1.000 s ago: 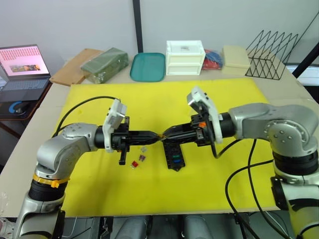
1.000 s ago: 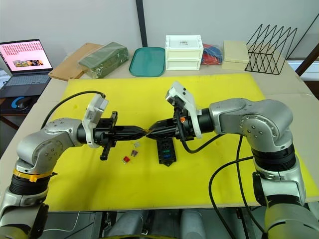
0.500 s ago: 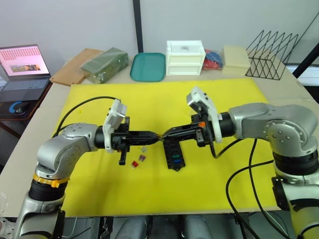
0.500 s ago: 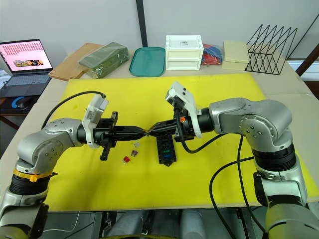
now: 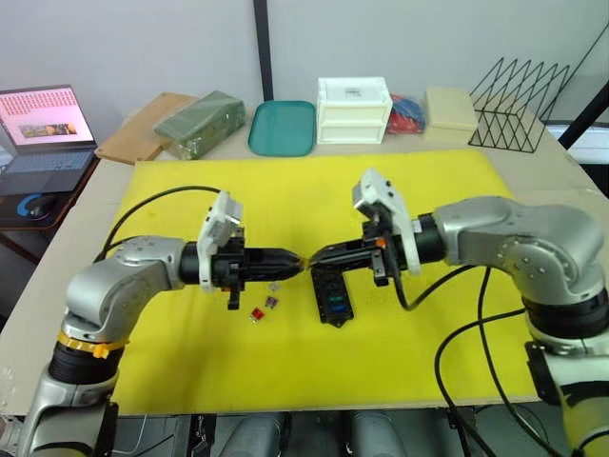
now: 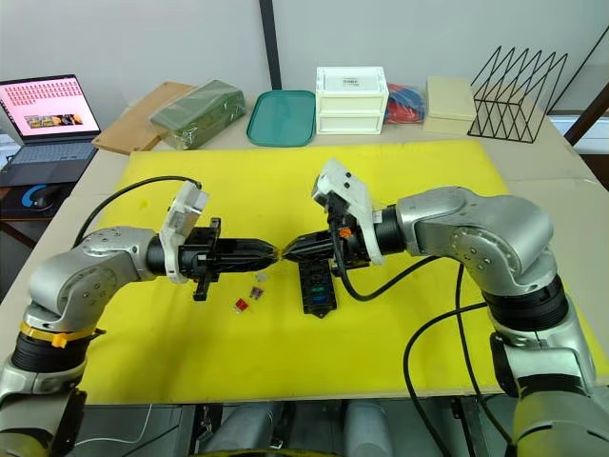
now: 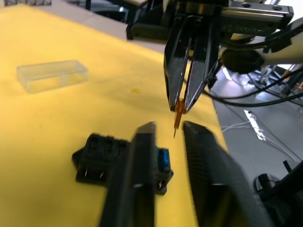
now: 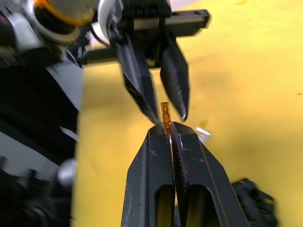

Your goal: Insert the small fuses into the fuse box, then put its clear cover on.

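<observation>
- Since a second ago, little has moved: both claws still meet tip to tip above the yellow mat point(image 5: 190, 371), and the right arm has shifted only a tiny bit.
- Far to the left, past the mat, sits a laptop point(image 5: 40, 129).
- The left claw point(image 5: 298, 260) points toward the right claw. Its two black fingers point(image 7: 137, 184) are spread apart with nothing held between them.
- Just under the left claw, three small fuses point(image 5: 265, 304) lie loose on the mat: a red one, a purple one and a pale one.
- An orange-brown fuse point(image 8: 165, 113) sticks out from the tip of the right claw. It sits between the tips of the left claw's open fingers.
- The right claw point(image 5: 314, 258) is squeezed tight on that fuse.
- The fuse box point(image 5: 334, 299) lies on the mat right below the right claw. A teal fuse point(image 7: 163, 159) is already in one slot.
- The clear cover point(image 7: 52, 74) lies flat on the mat, beyond the fuse box, well apart from both claws.
- A white drawer box point(image 5: 353, 109) stands behind the mat.
</observation>
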`<state>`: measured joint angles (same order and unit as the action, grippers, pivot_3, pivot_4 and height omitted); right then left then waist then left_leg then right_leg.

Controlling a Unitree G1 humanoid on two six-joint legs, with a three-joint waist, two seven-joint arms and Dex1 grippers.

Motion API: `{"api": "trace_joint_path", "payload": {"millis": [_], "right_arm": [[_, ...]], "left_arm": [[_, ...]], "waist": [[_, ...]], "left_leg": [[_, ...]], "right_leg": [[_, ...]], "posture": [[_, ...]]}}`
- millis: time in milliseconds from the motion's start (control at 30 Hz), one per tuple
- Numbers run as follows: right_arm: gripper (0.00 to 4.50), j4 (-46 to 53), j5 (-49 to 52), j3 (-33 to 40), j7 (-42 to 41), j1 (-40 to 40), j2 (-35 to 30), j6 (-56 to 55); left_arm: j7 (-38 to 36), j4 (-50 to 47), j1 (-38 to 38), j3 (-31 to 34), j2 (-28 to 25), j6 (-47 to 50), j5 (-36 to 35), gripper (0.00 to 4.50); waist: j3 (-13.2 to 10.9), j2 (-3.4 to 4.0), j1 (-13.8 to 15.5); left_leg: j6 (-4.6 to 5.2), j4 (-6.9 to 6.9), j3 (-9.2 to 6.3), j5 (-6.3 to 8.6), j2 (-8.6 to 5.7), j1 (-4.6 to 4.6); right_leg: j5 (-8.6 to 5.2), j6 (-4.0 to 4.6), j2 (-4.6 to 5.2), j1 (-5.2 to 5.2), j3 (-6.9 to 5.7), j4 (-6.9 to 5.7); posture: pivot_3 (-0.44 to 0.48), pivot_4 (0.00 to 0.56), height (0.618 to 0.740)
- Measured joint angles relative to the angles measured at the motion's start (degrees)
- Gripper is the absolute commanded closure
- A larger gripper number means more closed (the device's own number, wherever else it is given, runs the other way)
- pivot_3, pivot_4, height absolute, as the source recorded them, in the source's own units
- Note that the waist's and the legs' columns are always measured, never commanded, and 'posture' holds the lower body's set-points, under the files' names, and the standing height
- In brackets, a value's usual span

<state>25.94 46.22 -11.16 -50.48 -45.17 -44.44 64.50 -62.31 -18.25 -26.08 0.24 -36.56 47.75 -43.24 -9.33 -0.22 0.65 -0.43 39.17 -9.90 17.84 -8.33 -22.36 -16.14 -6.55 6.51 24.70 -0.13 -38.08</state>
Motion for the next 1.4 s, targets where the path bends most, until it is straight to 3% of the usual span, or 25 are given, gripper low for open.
{"api": "trace_joint_path", "payload": {"millis": [233, 667, 1400], "right_arm": [[4.5, -2.33, -16.32, -9.04, -10.41, 2.92, -6.96, -18.91], [4.5, -7.55, -27.13, -13.07, -18.65, 4.99, -7.15, -28.67], [4.5, -7.7, -30.7, -12.88, -19.35, 6.73, -5.27, -29.6]], "left_arm": [[-0.26, -0.37, 5.14, -5.8, -3.14, -6.88, 7.92, 0.02], [1.49, 0.7, 5.69, -10.77, 0.83, -15.62, 15.61, 0.02], [1.79, 0.54, 7.21, -11.98, 1.76, -15.58, 16.54, 0.02]], "waist": [[0.0, 0.0, -0.05], [-0.01, -0.01, 0.07], [-0.01, -0.01, 0.06]], "left_leg": [[0.0, -0.03, 0.01, 0.0, 0.0, 0.0], [0.0, -0.03, 0.01, 0.0, 0.01, 0.0], [0.0, -0.02, 0.01, 0.0, 0.0, 0.0]], "right_leg": [[0.0, 0.0, -0.01, 0.02, 0.0, 0.0], [0.0, 0.0, -0.01, 0.01, 0.0, 0.02], [0.0, 0.0, 0.0, 0.0, 0.0, 0.02]], "posture": [[0.0, 0.15, 0.74], [0.0, 0.15, 0.74], [0.0, 0.15, 0.74]]}}
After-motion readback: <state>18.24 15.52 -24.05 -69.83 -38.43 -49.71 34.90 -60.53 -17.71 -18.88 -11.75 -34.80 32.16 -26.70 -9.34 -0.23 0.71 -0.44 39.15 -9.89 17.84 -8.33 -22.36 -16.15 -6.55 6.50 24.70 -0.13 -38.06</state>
